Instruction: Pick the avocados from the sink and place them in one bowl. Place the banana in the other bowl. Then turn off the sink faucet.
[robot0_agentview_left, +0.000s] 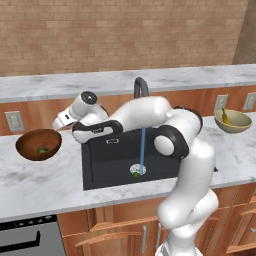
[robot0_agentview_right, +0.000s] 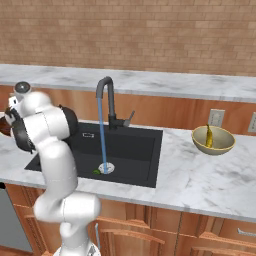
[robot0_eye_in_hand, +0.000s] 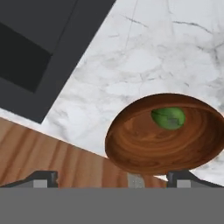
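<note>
The dark wooden bowl (robot0_agentview_left: 30, 145) (robot0_eye_in_hand: 144, 151) stands on the counter left of the sink (robot0_agentview_left: 115, 162) (robot0_agentview_right: 140, 145), with one avocado (robot0_agentview_left: 43, 149) (robot0_eye_in_hand: 168, 118) lying inside it. My gripper (robot0_agentview_left: 57, 126) (robot0_eye_in_hand: 113, 179) hovers just above the bowl's right rim, jaws open and holding nothing. A second avocado (robot0_agentview_left: 136, 174) (robot0_agentview_right: 96, 171) lies by the sink's drain. The banana (robot0_agentview_left: 225, 116) (robot0_agentview_right: 208, 136) rests in the pale bowl (robot0_agentview_left: 240, 125) (robot0_agentview_right: 222, 145) on the right counter. Water (robot0_agentview_left: 142, 150) (robot0_agentview_right: 102, 135) streams from the faucet (robot0_agentview_left: 141, 87) (robot0_agentview_right: 106, 95).
The faucet's side lever (robot0_agentview_right: 130, 119) points right at the tap's base. Wall outlets (robot0_agentview_left: 14, 121) (robot0_agentview_right: 216, 117) sit on the wooden backsplash. Marble counter (robot0_agentview_left: 50, 180) (robot0_agentview_right: 200, 185) runs on both sides of the sink. My own arm (robot0_agentview_left: 150, 117) spans the sink's back edge.
</note>
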